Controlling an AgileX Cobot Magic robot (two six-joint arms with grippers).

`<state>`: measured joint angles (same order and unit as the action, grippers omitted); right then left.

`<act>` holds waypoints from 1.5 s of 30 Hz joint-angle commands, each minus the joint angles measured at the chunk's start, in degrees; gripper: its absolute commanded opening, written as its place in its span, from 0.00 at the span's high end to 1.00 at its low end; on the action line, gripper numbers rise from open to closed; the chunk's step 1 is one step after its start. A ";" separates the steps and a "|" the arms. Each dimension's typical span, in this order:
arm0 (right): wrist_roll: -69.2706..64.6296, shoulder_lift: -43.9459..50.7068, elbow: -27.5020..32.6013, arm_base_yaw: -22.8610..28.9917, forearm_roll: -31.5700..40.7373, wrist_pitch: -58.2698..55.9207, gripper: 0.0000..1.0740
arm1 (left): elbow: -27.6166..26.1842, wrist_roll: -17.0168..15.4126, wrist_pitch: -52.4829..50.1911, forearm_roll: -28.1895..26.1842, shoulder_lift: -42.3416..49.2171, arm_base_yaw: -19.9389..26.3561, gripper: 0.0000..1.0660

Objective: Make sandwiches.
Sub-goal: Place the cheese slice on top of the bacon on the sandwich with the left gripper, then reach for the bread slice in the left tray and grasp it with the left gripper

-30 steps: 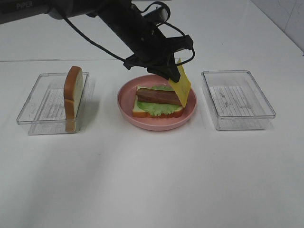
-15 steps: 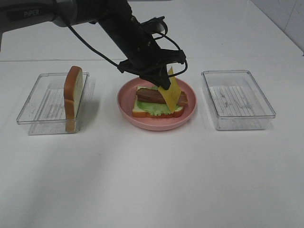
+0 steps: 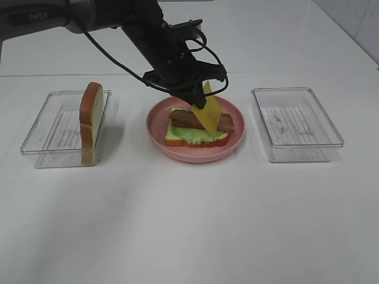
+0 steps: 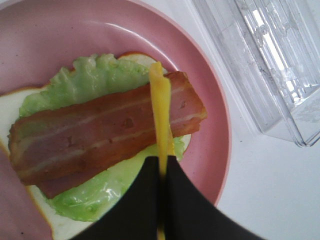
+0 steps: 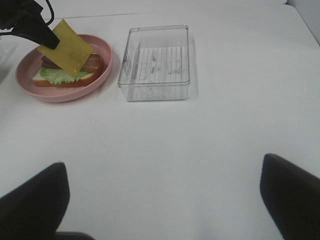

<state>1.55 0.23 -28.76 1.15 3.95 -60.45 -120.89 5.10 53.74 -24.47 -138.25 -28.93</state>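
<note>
Table front: white table (image 3: 177,225), a wide open stretch from the near edge up to the row of dishes.
Right gripper: right gripper (image 5: 162,172) high over the near table, jaws spread wide with nothing between them, well apart from plate and trays.
Left tray: clear left tray (image 3: 41,148); top bread slice (image 3: 92,115) stands on edge against its right wall.
Plate: pink plate (image 3: 155,131) mid-row between both trays, a gap of table on each side.
Sandwich: open stack on the plate; base bread slice (image 3: 173,140), lettuce leaf (image 3: 190,135) on it with its frill reaching the crust edge, bacon strips (image 3: 185,118) across the lettuce.
Right tray: clear right tray (image 3: 296,124), ribbed floor showing.
Cheese: cheese square (image 3: 207,111) steeply tilted, lower corner over the bacon's right half, contact unclear.
Left gripper: left gripper (image 3: 197,97) over the plate's back rim, clamped tight on the cheese's left corner.
Far side: white surface runs on behind the arm.
</note>
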 commanded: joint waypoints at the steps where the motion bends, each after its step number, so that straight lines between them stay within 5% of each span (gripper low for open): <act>1: 0.74 1.38 0.11 -0.06 0.11 0.29 0.09 | -0.23 -0.69 -0.74 1.15 0.06 0.00 1.00; 25: 0.74 1.38 0.11 -0.06 0.11 0.29 0.09 | -0.23 -2.92 -0.34 6.19 -1.60 0.00 0.98; 26: 0.74 1.38 0.11 -0.06 0.11 0.29 0.09 | -0.23 -3.04 -0.34 6.82 -1.60 0.00 0.89; 29: 0.74 1.38 0.11 -0.06 0.11 0.29 0.09 | -0.23 -3.04 -0.34 7.16 -1.60 0.00 0.81; 31: 0.74 1.38 0.11 -0.06 0.11 0.29 0.09 | -2.06 -3.04 0.63 9.45 -1.60 0.00 0.36; 32: 0.74 1.38 0.11 -0.06 0.11 0.29 0.09 | -2.06 -3.04 0.63 9.45 -1.60 0.00 0.36; 34: 0.74 1.38 0.11 -0.06 0.11 0.29 0.09 | -5.10 -3.04 3.27 10.49 -1.60 -0.23 0.04; 45: 0.74 1.38 0.11 -0.06 0.11 0.29 0.09 | -17.07 -4.70 15.93 11.69 -1.60 -0.23 0.04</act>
<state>1.55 0.23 -28.76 1.15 3.95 -60.45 -137.17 1.15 67.67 -12.78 -139.97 -28.88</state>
